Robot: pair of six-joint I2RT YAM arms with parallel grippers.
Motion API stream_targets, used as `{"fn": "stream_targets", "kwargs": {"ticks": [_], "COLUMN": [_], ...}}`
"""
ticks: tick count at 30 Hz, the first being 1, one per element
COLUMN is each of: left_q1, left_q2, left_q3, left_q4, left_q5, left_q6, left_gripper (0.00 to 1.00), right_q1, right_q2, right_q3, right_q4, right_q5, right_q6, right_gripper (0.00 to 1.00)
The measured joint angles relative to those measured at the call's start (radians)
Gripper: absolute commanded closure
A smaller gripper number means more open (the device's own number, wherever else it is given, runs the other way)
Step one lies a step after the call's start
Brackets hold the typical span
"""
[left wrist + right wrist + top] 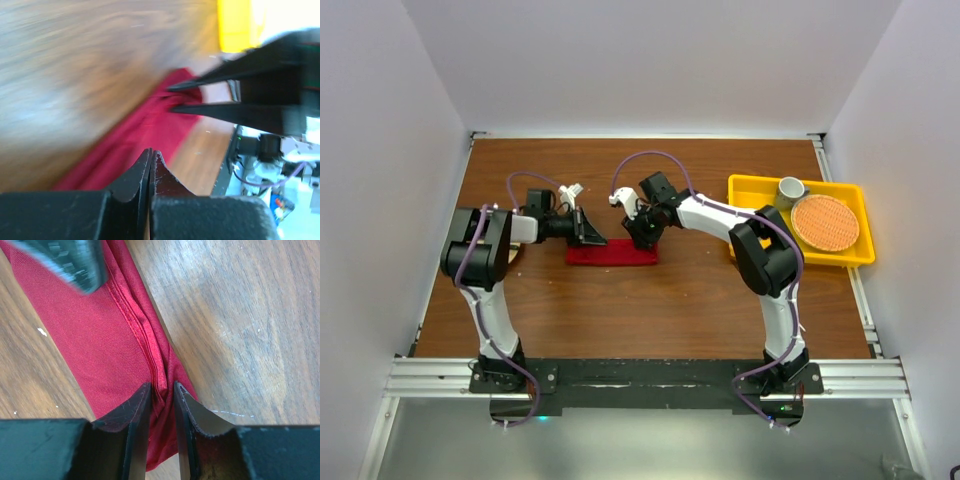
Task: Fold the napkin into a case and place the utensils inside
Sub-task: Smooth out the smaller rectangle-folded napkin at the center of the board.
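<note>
Item: one deep-red soft fabric napkin (612, 255), folded to a narrow rectangular strip, lying flat on a brown wood-grain tabletop (720, 290) at mid-table, long axis running left to right between the two arms. The weave is fine and matte. In the right wrist view a raised, stitched hem ridge runs lengthwise down the strip, with layered edges stacked beside it. Right gripper (161, 395): two black, scuffed, wedge-shaped fingers (131, 412) astride that hem ridge at the strip's right end, slightly apart. The left wrist view shows the same fingertips at the far corner of the cloth. Left gripper (151, 160): black fingers pressed tip to tip over the strip's left part at its far edge. It cannot be told whether any fabric is caught between them. That view is heavily blurred, and the gripper appears only as a dark smear in the right wrist view. Ancillary items, well apart to the right: one yellow rectangular plastic tray (750, 190), glossy, with raised walls, holding one small grey cylindrical cup (791, 188) upright at its far side and one round orange woven mat (825, 222), coarse-textured, beside the cup. Both arms are white-shelled with black joints and lilac cabling.
</note>
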Motion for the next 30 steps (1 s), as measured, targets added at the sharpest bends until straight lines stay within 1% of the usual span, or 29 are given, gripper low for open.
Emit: {"fn": "stream_targets", "kwargs": {"ticks": [1,2,4,5,8,9,11,13,15,16,19,21,24,30], "left_q1": [0.005,0.011,0.02,0.022,0.022,0.022,0.022,0.022,0.022,0.022,0.022,0.022,0.022,0.022], "left_q2": [0.02,0.049,0.082,0.089,0.102,0.107,0.11,0.111,0.111,0.111,0.113,0.113,0.113,0.115], "left_q3": [0.0,0.0,0.002,0.005,0.022,0.029,0.034,0.036,0.04,0.042,0.048,0.05,0.054,0.064], "left_q4": [-0.001,-0.004,-0.001,0.002,-0.009,-0.017,-0.027,-0.033,-0.042,-0.043,-0.057,-0.064,-0.072,-0.093], "left_q5": [-0.008,-0.019,0.0,0.009,0.019,0.024,0.029,0.029,0.03,0.03,0.032,0.032,0.032,0.033], "left_q6": [0.0,0.001,-0.01,-0.013,-0.008,-0.005,0.003,0.01,0.016,0.019,0.032,0.04,0.048,0.065], "left_gripper": [1.0,1.0,1.0,1.0,1.0,1.0,1.0,1.0,1.0,1.0,1.0,1.0,1.0,1.0], "right_q1": [0.0,0.0,0.0,0.0,0.001,0.0,-0.001,-0.006,-0.016,-0.023,-0.053,-0.069,-0.09,-0.095], "right_q2": [0.0,0.0,0.0,0.0,0.0,0.0,-0.001,-0.009,-0.032,-0.049,-0.104,-0.13,-0.153,-0.114], "right_q3": [0.002,0.003,0.006,0.01,0.028,0.038,0.063,0.091,0.109,0.112,0.111,0.099,0.058,-0.043], "right_q4": [-0.002,-0.005,-0.013,-0.02,-0.058,-0.075,-0.11,-0.134,-0.149,-0.154,-0.161,-0.157,-0.151,-0.126], "right_q5": [0.001,0.003,0.005,0.005,-0.002,-0.005,-0.014,-0.04,-0.063,-0.072,-0.095,-0.105,-0.113,-0.117], "right_q6": [0.0,0.001,0.005,0.01,0.046,0.062,0.099,0.145,0.188,0.21,0.26,0.281,0.327,0.389], "right_gripper": [0.71,0.68,0.64,0.58,0.45,0.39,0.37,0.42,0.49,0.56,0.7,0.73,0.75,0.77]}}
